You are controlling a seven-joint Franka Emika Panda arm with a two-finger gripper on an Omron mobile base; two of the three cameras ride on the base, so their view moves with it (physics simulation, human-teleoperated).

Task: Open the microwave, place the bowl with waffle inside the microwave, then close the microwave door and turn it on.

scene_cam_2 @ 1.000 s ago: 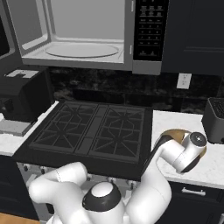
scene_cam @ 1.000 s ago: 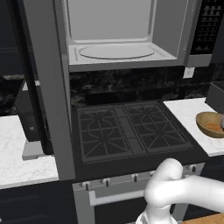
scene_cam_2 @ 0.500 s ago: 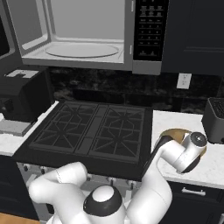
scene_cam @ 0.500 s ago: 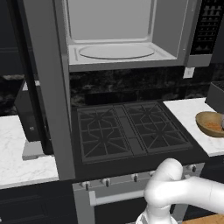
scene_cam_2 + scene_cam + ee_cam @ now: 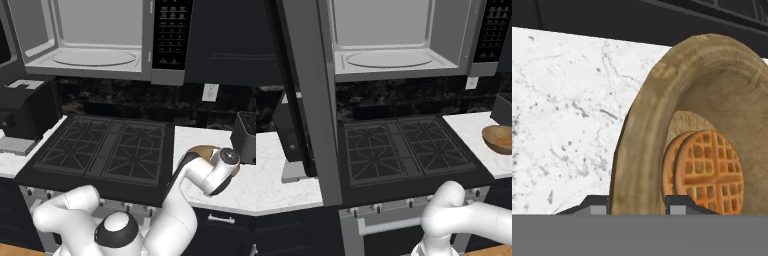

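Even, flat rendered light with no single visible source — both base views are moderately bright and sharp from edge to edge. The microwave (image 5: 401, 40) cavity reads pale grey and evenly lit, while the backsplash and cabinets around it sink to near black. The stove (image 5: 105, 147) top shows little shading between its grates. In the hand view the marble counter (image 5: 567, 115) is bright white without glare; the bowl (image 5: 677, 125) sits very close and looks stretched — its rim slightly soft, its inside wall gently shaded.
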